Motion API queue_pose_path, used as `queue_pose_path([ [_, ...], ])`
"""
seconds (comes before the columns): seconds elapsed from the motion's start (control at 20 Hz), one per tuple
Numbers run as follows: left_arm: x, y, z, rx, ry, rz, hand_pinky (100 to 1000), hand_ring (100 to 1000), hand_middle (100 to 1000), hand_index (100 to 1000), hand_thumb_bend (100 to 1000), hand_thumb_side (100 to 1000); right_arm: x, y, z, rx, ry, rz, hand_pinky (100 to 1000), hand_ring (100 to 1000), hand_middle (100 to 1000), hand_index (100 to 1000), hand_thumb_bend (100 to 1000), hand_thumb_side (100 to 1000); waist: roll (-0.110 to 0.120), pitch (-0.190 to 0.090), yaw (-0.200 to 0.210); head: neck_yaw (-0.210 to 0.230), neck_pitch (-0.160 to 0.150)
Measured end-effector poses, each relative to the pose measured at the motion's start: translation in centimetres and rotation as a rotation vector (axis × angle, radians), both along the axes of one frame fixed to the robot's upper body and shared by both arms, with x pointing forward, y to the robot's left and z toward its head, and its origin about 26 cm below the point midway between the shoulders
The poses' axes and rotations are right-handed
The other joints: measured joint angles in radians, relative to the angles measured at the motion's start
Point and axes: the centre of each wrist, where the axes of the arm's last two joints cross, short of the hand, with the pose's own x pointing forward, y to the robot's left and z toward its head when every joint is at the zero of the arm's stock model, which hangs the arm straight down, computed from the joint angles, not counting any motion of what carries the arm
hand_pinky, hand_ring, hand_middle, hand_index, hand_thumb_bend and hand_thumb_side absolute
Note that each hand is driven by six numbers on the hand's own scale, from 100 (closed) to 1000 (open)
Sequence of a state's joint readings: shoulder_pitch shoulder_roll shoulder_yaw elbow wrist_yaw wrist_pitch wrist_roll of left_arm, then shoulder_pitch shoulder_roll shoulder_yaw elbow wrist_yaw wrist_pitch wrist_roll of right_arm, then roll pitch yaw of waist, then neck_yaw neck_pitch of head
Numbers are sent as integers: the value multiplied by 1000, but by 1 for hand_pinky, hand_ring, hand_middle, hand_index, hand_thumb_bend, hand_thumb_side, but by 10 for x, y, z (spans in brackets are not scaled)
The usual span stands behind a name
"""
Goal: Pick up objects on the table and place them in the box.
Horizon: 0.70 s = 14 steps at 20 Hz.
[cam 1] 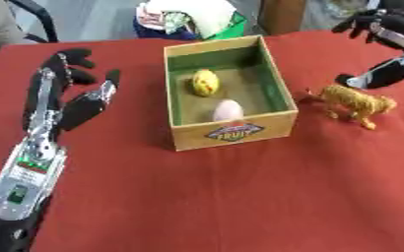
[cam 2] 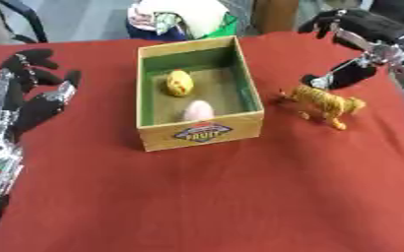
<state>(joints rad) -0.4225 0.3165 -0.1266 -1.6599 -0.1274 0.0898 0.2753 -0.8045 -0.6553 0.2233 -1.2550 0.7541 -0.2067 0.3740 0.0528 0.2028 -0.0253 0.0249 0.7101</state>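
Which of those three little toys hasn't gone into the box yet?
The striped orange tiger. It stands on the red cloth right of the wooden box, beside the robot's right hand, while the yellow toy and pink egg lie inside.

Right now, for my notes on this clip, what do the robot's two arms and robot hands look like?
Both look alike. The left robot hand has black fingers and a black thumb on a silver metal frame; its forearm is silver on black, carrying a small green rectangle and a red-and-green marking. The right robot hand has the same black fingers, with a silver bracket and silver wrist parts.
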Motion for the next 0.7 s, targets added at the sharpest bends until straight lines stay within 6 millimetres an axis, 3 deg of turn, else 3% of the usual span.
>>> queue_pose_path([
  [0.45, 0, 0, 0, 1, 2, 0, 638, 526, 566, 742, 456, 223, 5, -11, -29, -16, 89, -87, 623, 755, 807, 881, 446, 183, 3, 0, -3, 1, 0],
  [0.7, 0, 0, 0, 1, 3, 0, 638, 526, 566, 742, 456, 223, 6, -13, -39, -17, 117, -98, 593, 708, 751, 853, 379, 148, 7, 0, -5, 1, -3],
])
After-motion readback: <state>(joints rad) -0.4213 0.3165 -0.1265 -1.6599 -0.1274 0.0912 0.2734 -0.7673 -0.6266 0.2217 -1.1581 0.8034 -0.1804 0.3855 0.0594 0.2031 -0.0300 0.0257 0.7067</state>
